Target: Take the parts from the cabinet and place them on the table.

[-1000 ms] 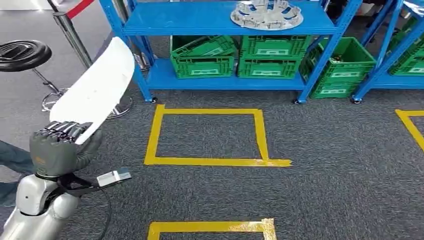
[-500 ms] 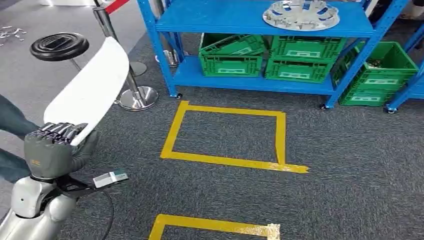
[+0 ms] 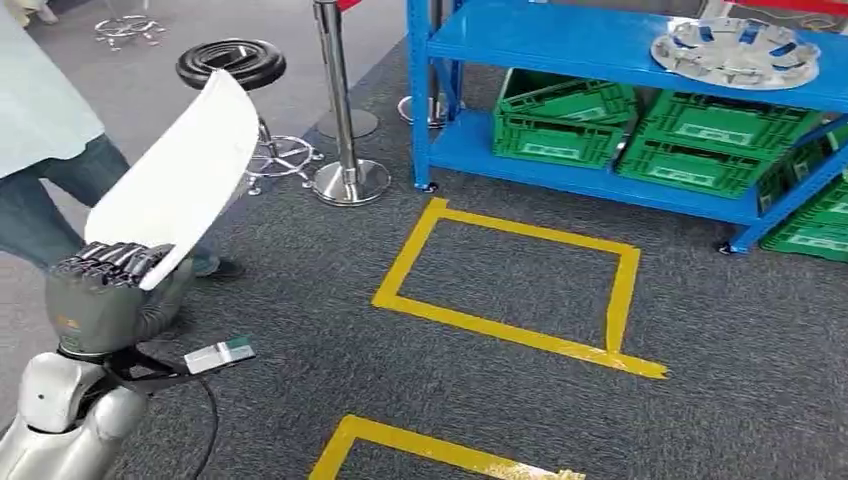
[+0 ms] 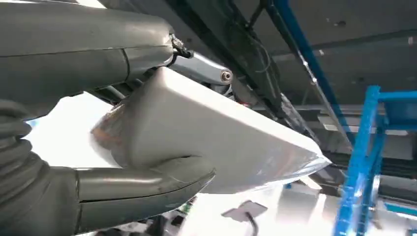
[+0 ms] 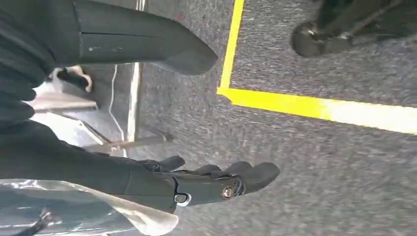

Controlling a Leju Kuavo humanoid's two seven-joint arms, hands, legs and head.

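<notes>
My left hand (image 3: 108, 295) grips the lower end of a long white curved panel (image 3: 180, 175), which slants up and away over the carpet at the left. The left wrist view has that white panel (image 4: 206, 132) clamped between my thumb (image 4: 142, 189) and the fingers above it. My right hand (image 5: 162, 123) hangs over the grey carpet with thumb and fingers apart and nothing in it. A silver round slotted part (image 3: 735, 50) lies on the top shelf of the blue cabinet (image 3: 560, 45) at the far right.
Green crates (image 3: 565, 120) fill the cabinet's lower shelf. A chrome stanchion (image 3: 345, 150) and a black stool (image 3: 232, 65) stand to the cabinet's left. A person in jeans (image 3: 45, 175) stands at the left edge. Yellow tape rectangles (image 3: 510, 290) mark the carpet.
The whole view has swung to the left: cabinet and tape squares slid right, and the stool, stanchion and person moved further into view. My left hand holds the white panel as before.
</notes>
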